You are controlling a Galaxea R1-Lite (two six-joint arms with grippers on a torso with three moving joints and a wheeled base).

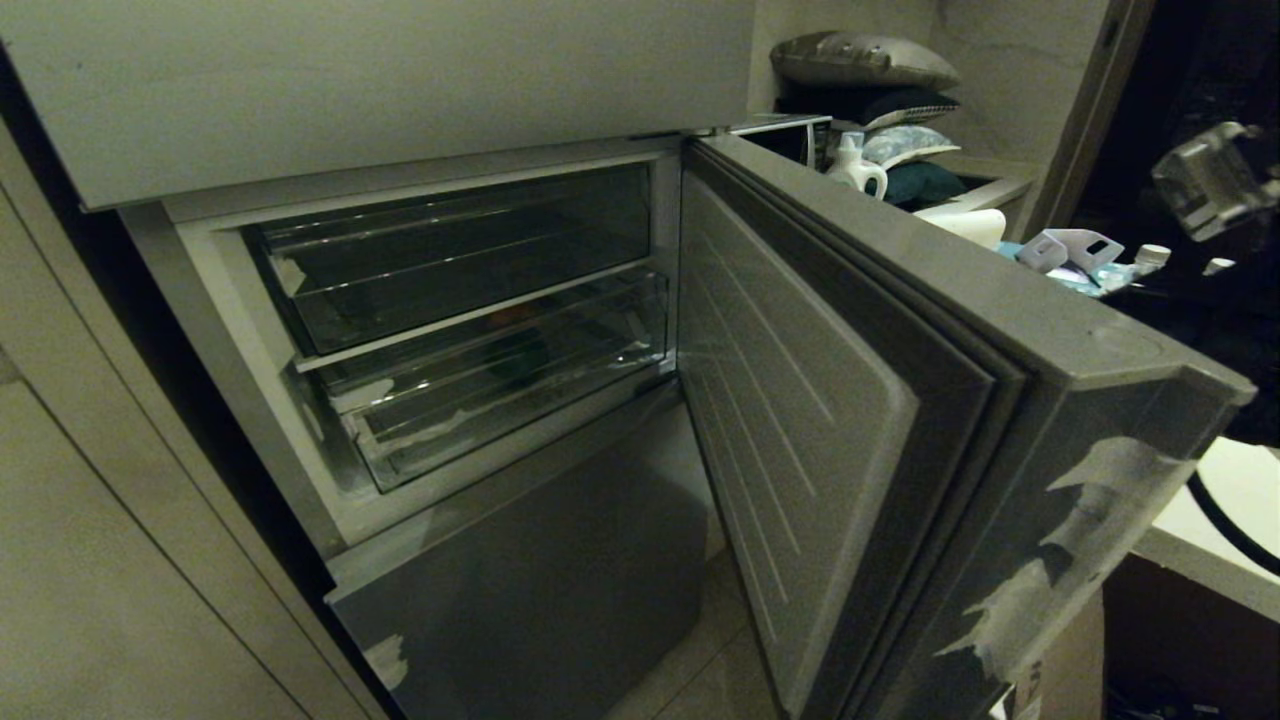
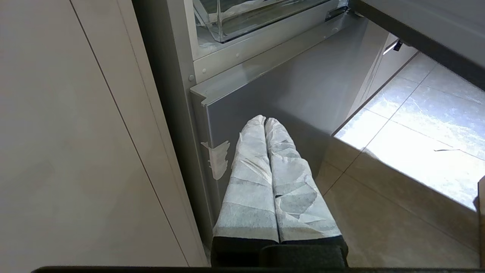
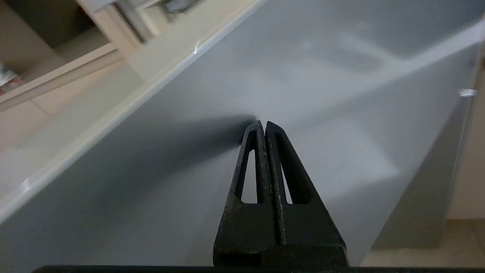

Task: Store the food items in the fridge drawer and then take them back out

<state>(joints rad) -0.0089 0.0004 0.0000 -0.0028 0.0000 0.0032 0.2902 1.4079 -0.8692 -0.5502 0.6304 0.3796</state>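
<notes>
Fridge drawer [image 1: 500, 395]: clear plastic bin, lower of two in the open fridge compartment, seated in its bay beneath the upper clear drawer [image 1: 460, 265]; whitish tape scraps along its front edge. Dim shapes show through its wall; food items cannot be made out.

Fridge door [image 1: 800, 420]: swung open to the right of the compartment, ribbed inner liner facing the drawers, torn tape patches on its outer edge.

Lower door front [image 1: 530, 580]: grey steel, shut, below the open compartment, one tape scrap near its upper left corner.

Left gripper [image 2: 265, 120]: jaws pressed together, wrapped in white tape, holding nothing; low before the lower door front, over the tiled floor [image 2: 416, 151].

Right gripper [image 3: 262, 123]: black jaws closed tip to tip, empty; close against a smooth grey panel, contact uncertain.

Background: stacked cushions [image 1: 865, 60] and a white bottle [image 1: 858, 165] beyond the door.
</notes>
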